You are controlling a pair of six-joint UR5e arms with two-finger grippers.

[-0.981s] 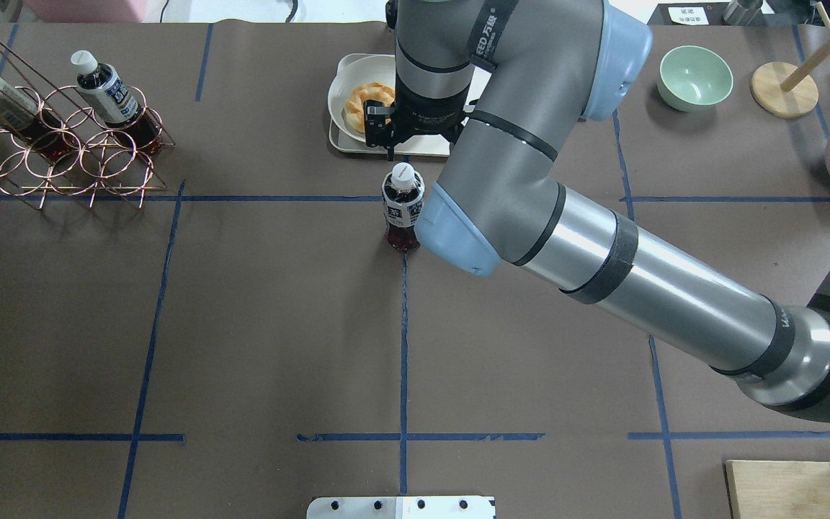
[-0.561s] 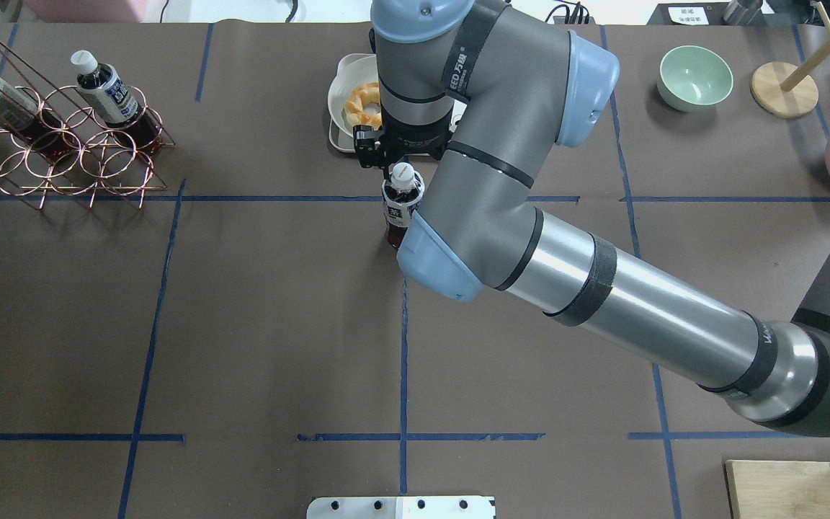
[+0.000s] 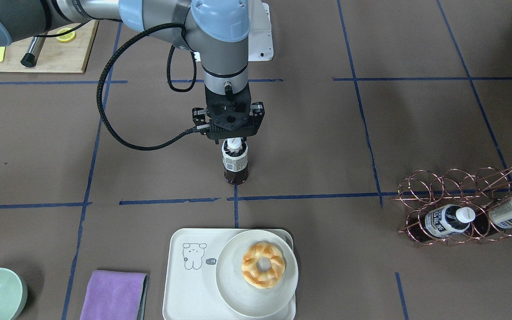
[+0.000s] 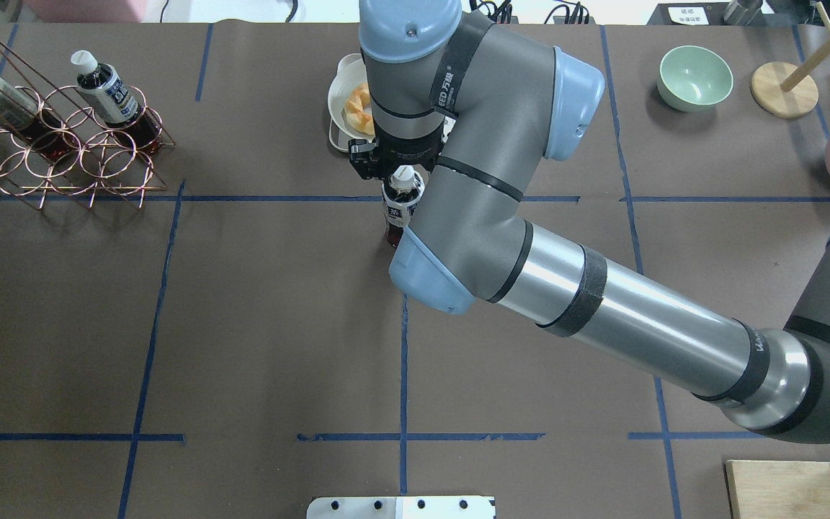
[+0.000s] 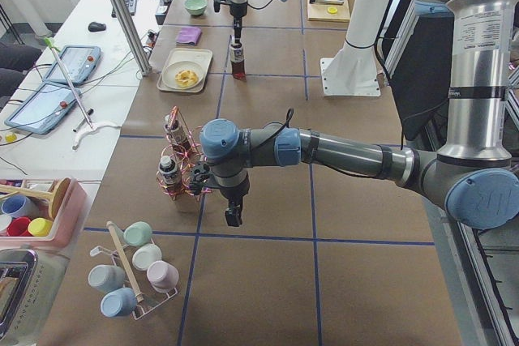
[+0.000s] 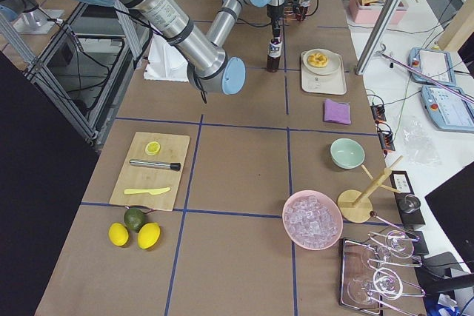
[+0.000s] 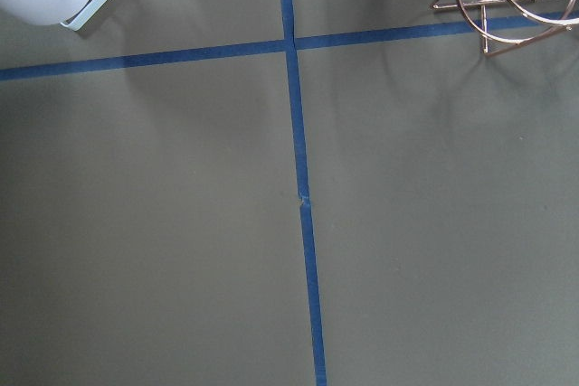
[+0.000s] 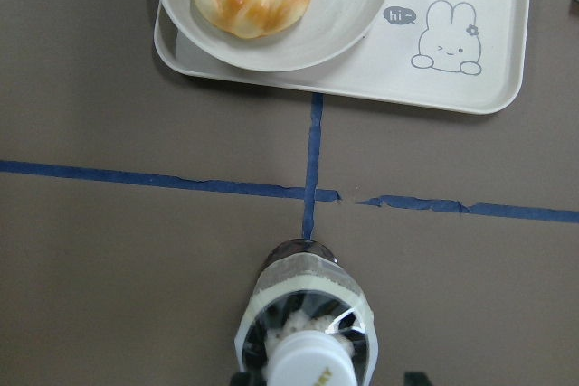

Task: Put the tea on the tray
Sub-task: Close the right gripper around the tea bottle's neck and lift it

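Small clear plastic bottle of dark brown tea (image 3: 235, 164) stands upright on the brown table (image 3: 327, 146), white cap (image 8: 310, 363) up, near the cream rectangular bear tray (image 3: 189, 289), right pincer (image 3: 234, 138) spread wide either side of that cap; left pincer (image 5: 233, 216) state cannot be told.

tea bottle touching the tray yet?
Apart. The right wrist view shows the tea upright on the brown table, with bare paper and a blue tape line between it and the tray.
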